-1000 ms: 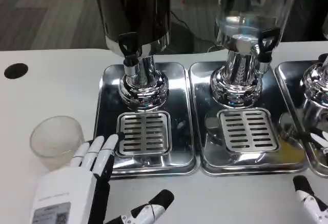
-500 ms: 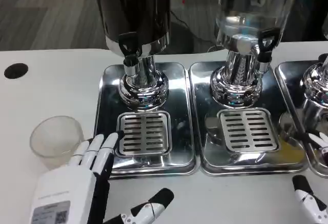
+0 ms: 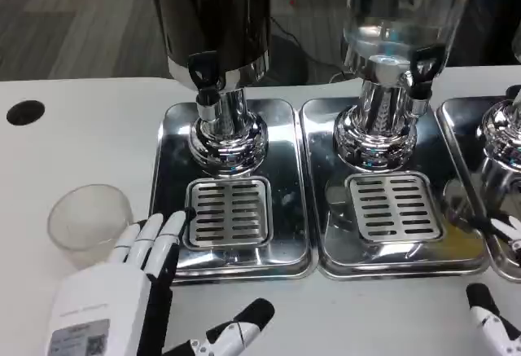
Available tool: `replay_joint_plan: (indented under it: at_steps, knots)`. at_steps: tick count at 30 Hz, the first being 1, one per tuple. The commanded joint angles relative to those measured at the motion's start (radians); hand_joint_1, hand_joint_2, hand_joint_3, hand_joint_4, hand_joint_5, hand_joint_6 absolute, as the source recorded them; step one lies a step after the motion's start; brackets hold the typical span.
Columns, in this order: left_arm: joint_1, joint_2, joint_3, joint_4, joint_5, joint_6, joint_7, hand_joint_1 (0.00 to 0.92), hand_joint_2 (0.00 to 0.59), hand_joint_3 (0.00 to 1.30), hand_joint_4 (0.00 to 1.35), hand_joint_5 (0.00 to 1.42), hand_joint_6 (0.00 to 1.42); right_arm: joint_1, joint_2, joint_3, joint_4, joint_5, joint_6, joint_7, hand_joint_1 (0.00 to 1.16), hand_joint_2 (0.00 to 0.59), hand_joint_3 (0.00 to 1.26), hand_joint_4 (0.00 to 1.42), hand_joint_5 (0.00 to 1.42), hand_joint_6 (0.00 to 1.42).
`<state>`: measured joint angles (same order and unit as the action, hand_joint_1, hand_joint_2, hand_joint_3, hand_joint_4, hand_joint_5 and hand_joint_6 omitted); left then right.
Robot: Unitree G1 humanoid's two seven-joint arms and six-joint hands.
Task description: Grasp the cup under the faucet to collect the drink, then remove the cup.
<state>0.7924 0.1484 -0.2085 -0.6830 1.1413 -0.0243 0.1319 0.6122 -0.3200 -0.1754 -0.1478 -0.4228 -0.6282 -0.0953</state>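
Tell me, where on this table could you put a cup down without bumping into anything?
The bare white table between the black hole and the left tray, behind the cup, is free. So is the front strip below the middle tray. It is crowded at front left, where the left hand sits against the cup.

left hand [image 3: 122,295]: white back, QR label | fingers white, black-tipped | right hand [image 3: 492,323]: white, black tip
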Motion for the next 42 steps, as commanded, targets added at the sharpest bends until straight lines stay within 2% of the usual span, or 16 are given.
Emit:
replay_joint_plan:
  at_steps: [1,14,19,25,30,42]
  knots:
    - [0.004,0.003,0.019,-0.018,-0.026,0.004,-0.001,0.0,0.084,0.14,0.0,0.11,0.34,0.01,0.005,-0.002,0.003,0.021,-0.003,0.0,0.51,0.414,0.21,0.1,0.11,0.0]
    - [-0.073,-0.002,0.163,-0.072,-0.104,0.064,-0.081,0.0,0.062,0.14,0.0,0.15,0.39,0.038,0.006,-0.01,0.033,0.043,-0.04,-0.011,0.52,0.414,0.22,0.11,0.11,0.0]
    - [-0.139,-0.002,0.225,-0.081,-0.079,0.134,-0.141,0.0,0.061,0.14,0.01,0.16,0.4,0.039,0.002,-0.011,0.059,0.051,-0.059,-0.009,0.53,0.413,0.22,0.11,0.11,0.0]
    - [-0.265,0.024,0.285,-0.03,-0.026,0.226,-0.226,0.006,0.056,0.14,0.02,0.16,0.4,0.053,0.0,-0.015,0.065,0.061,-0.081,-0.005,0.53,0.413,0.22,0.11,0.11,0.0]
    - [-0.358,0.057,0.296,0.055,0.029,0.282,-0.271,0.041,0.05,0.13,0.02,0.18,0.42,0.066,-0.004,-0.023,0.077,0.072,-0.097,-0.002,0.53,0.413,0.22,0.11,0.11,0.0]
    - [-0.481,0.118,0.247,0.243,0.08,0.345,-0.282,0.112,0.046,0.07,0.02,0.25,0.55,0.09,-0.019,-0.051,0.108,0.096,-0.126,0.007,0.53,0.419,0.22,0.11,0.11,0.0]
